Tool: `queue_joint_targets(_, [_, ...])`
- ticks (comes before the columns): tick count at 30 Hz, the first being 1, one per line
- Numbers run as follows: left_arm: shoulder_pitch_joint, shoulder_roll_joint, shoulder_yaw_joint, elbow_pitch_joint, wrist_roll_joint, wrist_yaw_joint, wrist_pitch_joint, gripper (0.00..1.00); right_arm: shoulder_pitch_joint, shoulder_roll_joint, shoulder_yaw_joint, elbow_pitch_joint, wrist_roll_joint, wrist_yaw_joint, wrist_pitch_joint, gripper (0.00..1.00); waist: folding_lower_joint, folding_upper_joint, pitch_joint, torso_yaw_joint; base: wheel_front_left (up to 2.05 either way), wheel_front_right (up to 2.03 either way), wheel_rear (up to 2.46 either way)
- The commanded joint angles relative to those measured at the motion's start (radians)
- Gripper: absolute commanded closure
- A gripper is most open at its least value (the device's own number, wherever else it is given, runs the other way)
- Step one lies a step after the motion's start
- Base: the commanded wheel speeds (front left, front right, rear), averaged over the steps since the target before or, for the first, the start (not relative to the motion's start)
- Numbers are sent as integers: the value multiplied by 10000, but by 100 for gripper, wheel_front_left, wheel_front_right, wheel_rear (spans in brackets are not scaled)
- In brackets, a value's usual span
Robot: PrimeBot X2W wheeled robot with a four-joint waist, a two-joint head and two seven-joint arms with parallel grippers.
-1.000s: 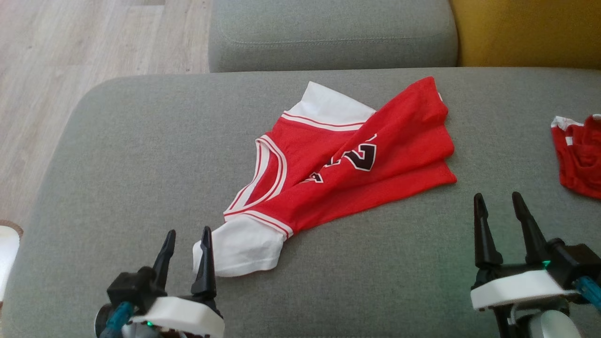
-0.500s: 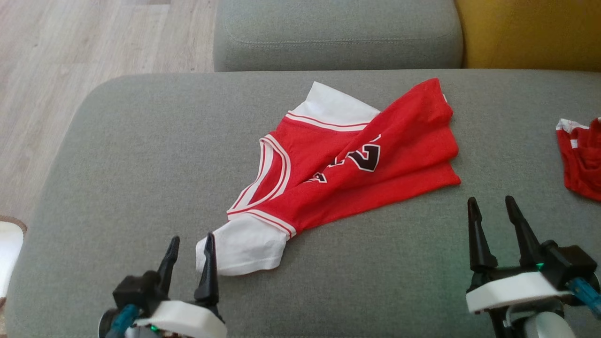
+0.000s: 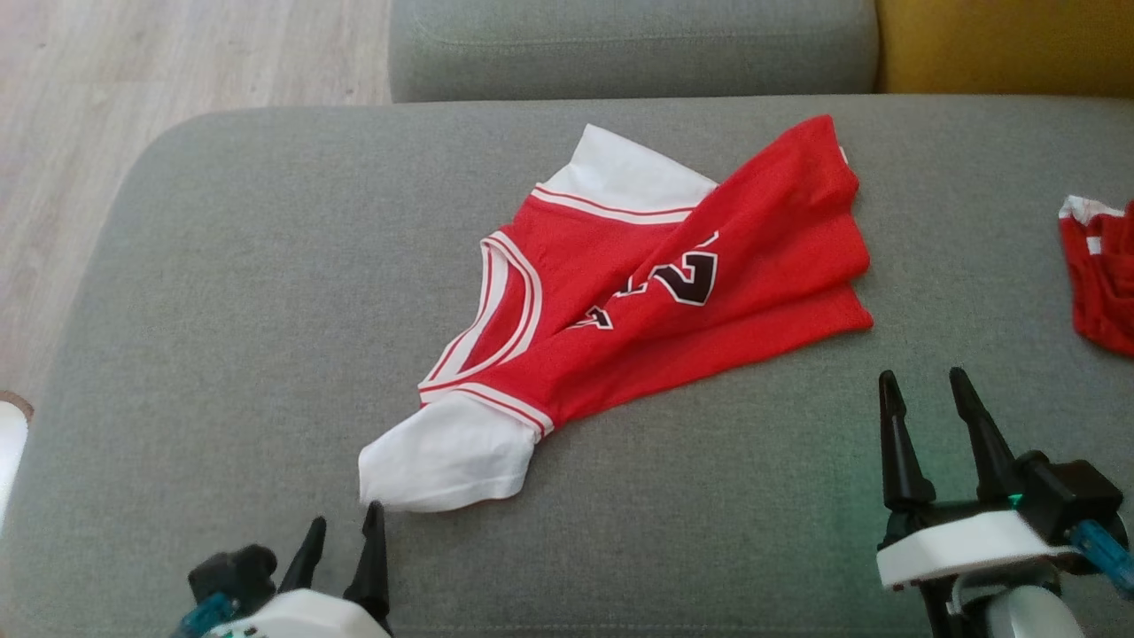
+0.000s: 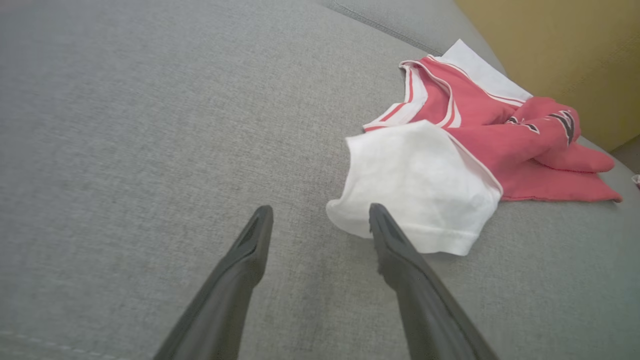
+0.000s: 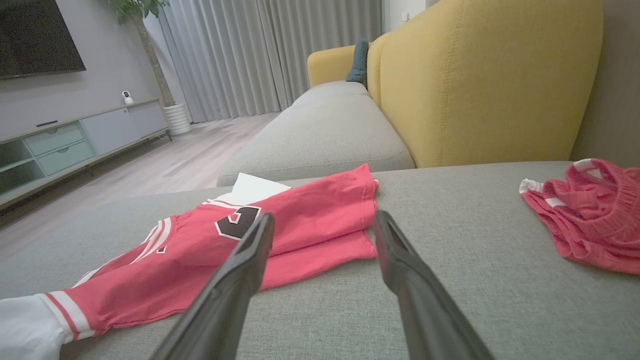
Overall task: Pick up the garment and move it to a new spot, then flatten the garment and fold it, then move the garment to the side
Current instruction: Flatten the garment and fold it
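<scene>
stage: flattening seemingly not begun | garment (image 3: 638, 292): rumpled (half doubled over) on sofa seat (image 3: 221, 310), white sleeve (image 3: 443, 456) just beyond left gripper (image 3: 347, 516), hem ahead-left of right gripper (image 3: 921, 375) | both spread wide, empty | left: flatten, fold, move aside

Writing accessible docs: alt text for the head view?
A red basketball jersey with white sleeves lies rumpled, partly folded over itself, on a grey sofa cushion. The open left pincer points at its near sleeve from close by; the open right pincer stands clear of it, with a second red garment at the right edge.
</scene>
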Motion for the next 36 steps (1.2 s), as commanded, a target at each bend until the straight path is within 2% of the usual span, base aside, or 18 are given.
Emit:
queue_joint_targets(1, [-573, -48, 333, -207, -88, -66, -59, 0, -535, -51, 258, -289, 7, -9, -93, 0, 0, 0, 61, -44, 0, 0, 0])
queue_joint_targets(5, [-767, -66, 245, 20, -245, -356, -110, 0, -621, -51, 256, -265, -17, -9, -101, 0, 0, 0, 222, -146, 0, 0, 0])
queue_joint_targets(21, [-1519, 85, -113, 974, -156, -934, -466, 0, -823, -51, 232, -112, -37, -9, -111, 0, 0, 0, 485, -397, 0, 0, 0])
queue_joint_targets(22, [-1549, 81, -138, 1005, -143, -947, -491, 11, -829, -51, 230, -105, -36, -9, -116, 0, 0, 0, 490, -404, 0, 0, 0])
queue_joint_targets(23, [-1571, 75, -161, 1026, -135, -956, -512, 39, -832, -51, 227, -98, -38, -9, -121, 0, 0, 0, 494, -408, 0, 0, 0])
queue_joint_targets(24, [-1583, 71, -184, 1037, -130, -966, -526, 55, -836, -51, 222, -94, -39, -9, -126, 0, 0, 0, 502, -410, 0, 0, 0])
queue_joint_targets(25, [-1589, 69, -207, 1035, -124, -974, -538, 61, -840, -51, 213, -92, -41, -9, -131, 0, 0, 0, 508, -410, 0, 0, 0])
queue_joint_targets(26, [-1584, 72, -230, 1019, -120, -987, -547, 83, -841, -51, 204, -90, -43, -9, -136, 0, 0, 0, 514, -408, 0, 0, 0])
queue_joint_targets(27, [-1570, 83, -246, 993, -120, -1001, -553, 100, -839, -51, 191, -87, -46, -9, -140, 0, 0, 0, 521, -402, 0, 0, 0])
queue_joint_targets(36, [-1309, 220, -243, 281, -91, -907, -651, 100, -939, -51, -454, 450, -237, -9, 87, 0, 0, 0, 593, -177, 0, 0, 0])
